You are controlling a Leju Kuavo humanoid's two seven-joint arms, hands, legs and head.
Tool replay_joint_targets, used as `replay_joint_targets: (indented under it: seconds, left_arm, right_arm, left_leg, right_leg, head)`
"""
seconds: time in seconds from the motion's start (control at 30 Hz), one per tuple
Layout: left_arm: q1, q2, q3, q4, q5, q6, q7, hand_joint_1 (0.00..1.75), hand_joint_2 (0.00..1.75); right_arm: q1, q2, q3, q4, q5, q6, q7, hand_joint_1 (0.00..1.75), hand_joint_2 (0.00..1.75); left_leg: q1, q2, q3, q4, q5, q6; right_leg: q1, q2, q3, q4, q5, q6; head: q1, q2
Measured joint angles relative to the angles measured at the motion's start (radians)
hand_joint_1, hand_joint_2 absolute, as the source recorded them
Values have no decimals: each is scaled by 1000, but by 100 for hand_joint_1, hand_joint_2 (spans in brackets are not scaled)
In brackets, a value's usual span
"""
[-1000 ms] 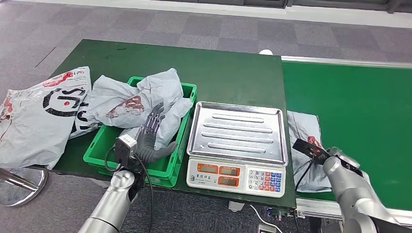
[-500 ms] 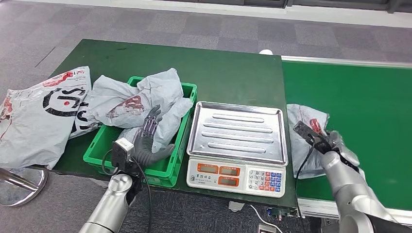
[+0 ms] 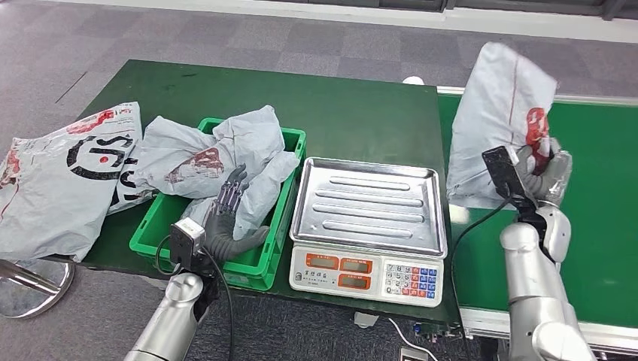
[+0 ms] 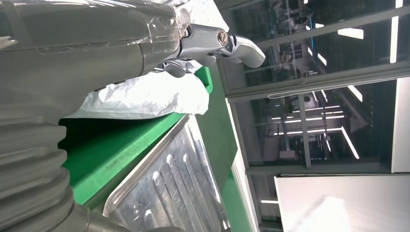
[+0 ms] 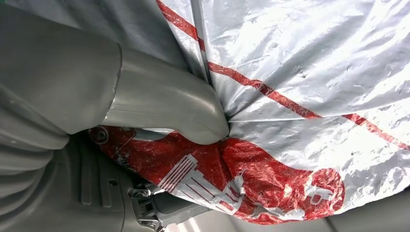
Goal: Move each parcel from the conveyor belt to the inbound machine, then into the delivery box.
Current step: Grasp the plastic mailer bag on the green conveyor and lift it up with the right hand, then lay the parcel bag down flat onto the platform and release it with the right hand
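Your right hand (image 3: 548,167) has the parcel (image 3: 499,124) clamped by its red-printed end, and it's up in the air over the near edge of the belt (image 3: 594,195), just right of the scale (image 3: 366,226). In the right wrist view the thumb (image 5: 164,108) digs into the crinkled grey plastic (image 5: 309,63) right where the red stripes bunch up, so that grip looks solid.

Your left hand (image 3: 226,218) is holding nothing, fingers spread, hovering over the near corner of the green box (image 3: 154,226). In the left wrist view you can see a fingertip (image 4: 241,46) out past the box rim (image 4: 121,145), with the scale tray (image 4: 174,188) right beside it.

The scale sits on a dark green table (image 3: 338,113) between the box and the belt, its steel tray bare. The box touches the scale's left side and already has a couple of grey bags (image 3: 241,162) piled in it, spilling over the far rim. Another big bag (image 3: 56,180) with black and red print lies on the table's left end, hanging over the edge.

The belt is a brighter green and butts up against the table on the right. The floor around is grey carpet tile (image 3: 301,41), and there's a round metal base (image 3: 34,282) by the table's near left corner. The left wrist view also catches glass walls and ceiling strip lights (image 4: 314,130) behind.
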Motion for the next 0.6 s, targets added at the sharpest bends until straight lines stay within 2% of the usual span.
replay_joint_targets:
  seconds: [0.17, 0.4, 0.5, 0.6]
  left_arm:
    - [-3, -2, 0, 2, -5, -1, 0, 0, 175]
    - [-20, -5, 0, 10, 7, -4, 0, 0, 175]
    - [-22, -6, 0, 11, 10, -3, 0, 0, 175]
    - [-23, -6, 0, 11, 12, -1, 0, 0, 175]
  right_arm:
    - [127, 37, 0, -278, -105, -86, -152, 175, 175]
    - [244, 108, 2, -571, -105, -93, -319, 175, 175]
    - [283, 129, 19, -643, -81, -91, -323, 175, 175]
    - [307, 132, 68, -673, -60, -36, -252, 175, 175]
  left_leg:
    - [0, 0, 0, 0, -1, -1]
    - [0, 0, 1, 0, -1, -1]
    - [0, 0, 1, 0, -1, -1]
    - [0, 1, 0, 0, -1, -1]
  right_leg:
    - [0, 0, 0, 0, -1, 0]
    - [0, 1, 0, 0, -1, 0]
    - [0, 1, 0, 0, -1, 0]
    - [0, 2, 0, 0, -1, 0]
  head:
    - [0, 0]
    - [0, 0]
    - [0, 0]
    - [0, 0]
